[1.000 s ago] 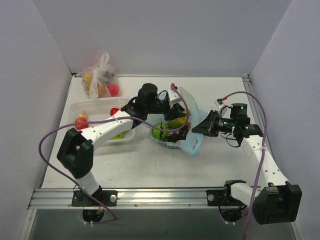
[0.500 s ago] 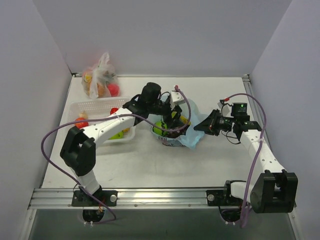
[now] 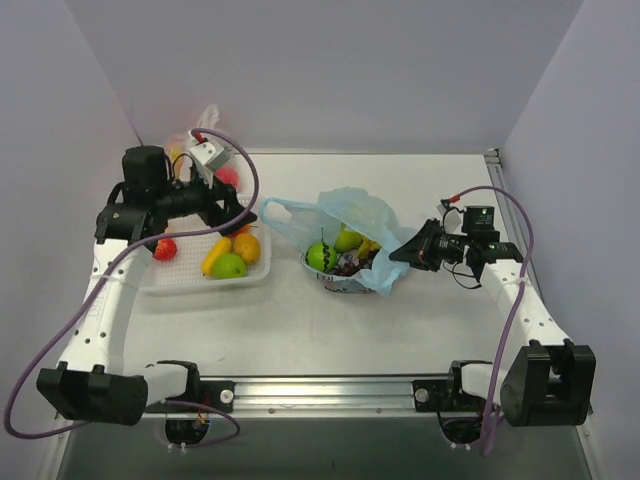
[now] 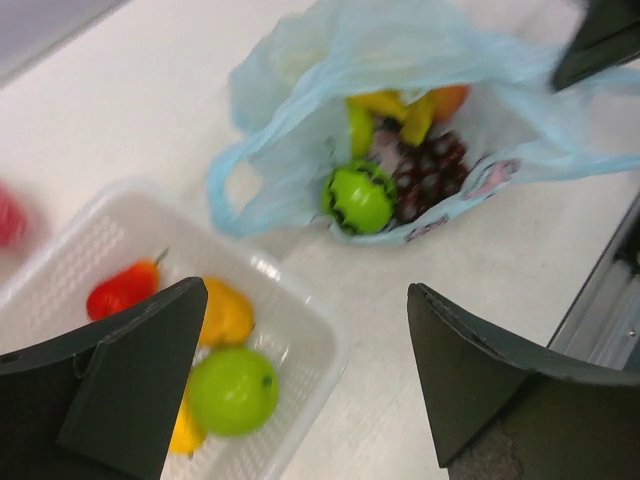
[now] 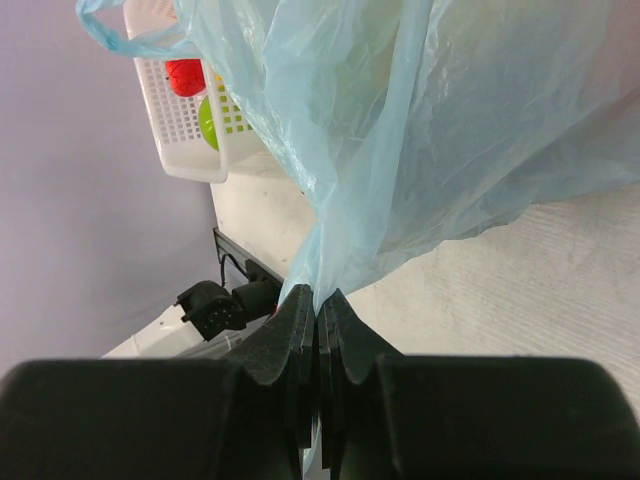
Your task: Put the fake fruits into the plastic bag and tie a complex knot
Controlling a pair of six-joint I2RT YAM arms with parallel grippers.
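The light-blue plastic bag [image 3: 345,212] lies mid-table with its mouth open. Inside it are a green apple [image 4: 358,197], dark grapes [image 4: 425,170] and yellow bananas [image 4: 385,103]. One handle loop [image 3: 280,213] lies loose towards the left, and no knot shows. My right gripper [image 5: 317,295] is shut on the bag's right edge [image 3: 398,256]. My left gripper [image 4: 308,300] hangs open and empty above the white basket's [image 4: 320,340] right end. That basket holds a green apple [image 4: 232,390], an orange fruit [image 4: 225,312] and a red one [image 4: 120,290].
A clear-wrapped bundle of fruits [image 3: 210,120] stands at the back left, partly behind my left arm. The basket [image 3: 200,285] sits left of the bag. Grey walls close in the table on three sides. A metal rail [image 3: 330,395] runs along the near edge.
My left arm has swung from the bag's mouth back to the left, over the basket, and its jaws have opened wide. The bag now stands uncovered. The right gripper kept its grip.
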